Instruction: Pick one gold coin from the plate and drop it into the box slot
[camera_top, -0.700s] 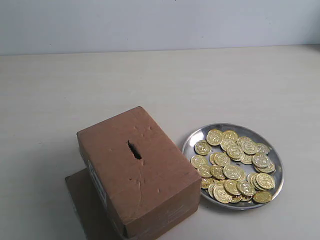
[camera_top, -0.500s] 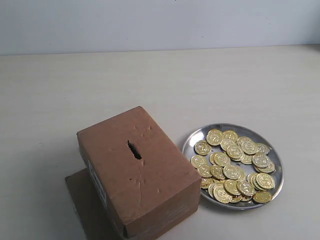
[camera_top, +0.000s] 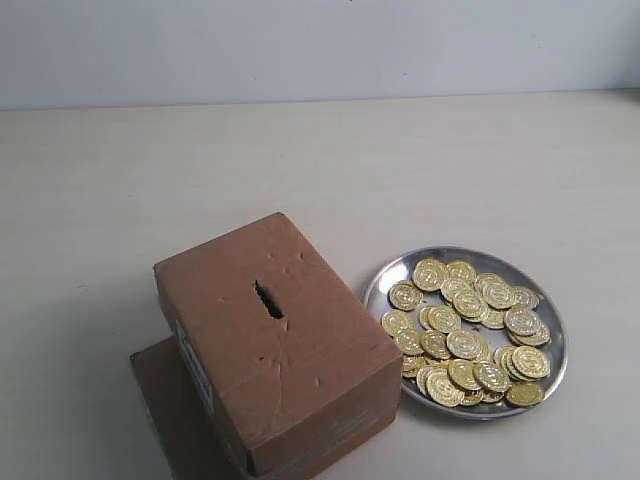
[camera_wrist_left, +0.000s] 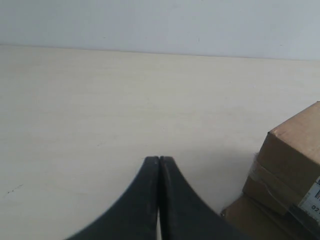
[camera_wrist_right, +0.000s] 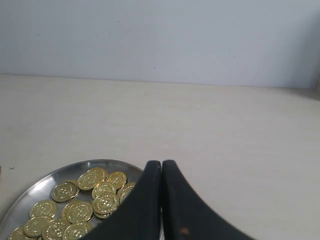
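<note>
Jaws on both arms are pressed tip to tip, holding nothing. The right gripper (camera_wrist_right: 161, 162) faces the plate (camera_wrist_right: 30, 187), whose gold coins (camera_top: 465, 330) lie heaped just ahead of it, so that arm seems nearer; the left gripper (camera_wrist_left: 159, 159) looks over the table (camera_wrist_left: 75, 110) beside the box (camera_top: 300, 350). Its slot (camera_top: 268, 299) runs along the box top's length, left of the plate; gripper height is hard to judge.

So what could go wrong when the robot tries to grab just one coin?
The gold coins overlap in a heap on the plate, so the right pincer, shut now, might lift two or none. The slot in the box is short and ragged, so a coin could catch there or miss.
</note>
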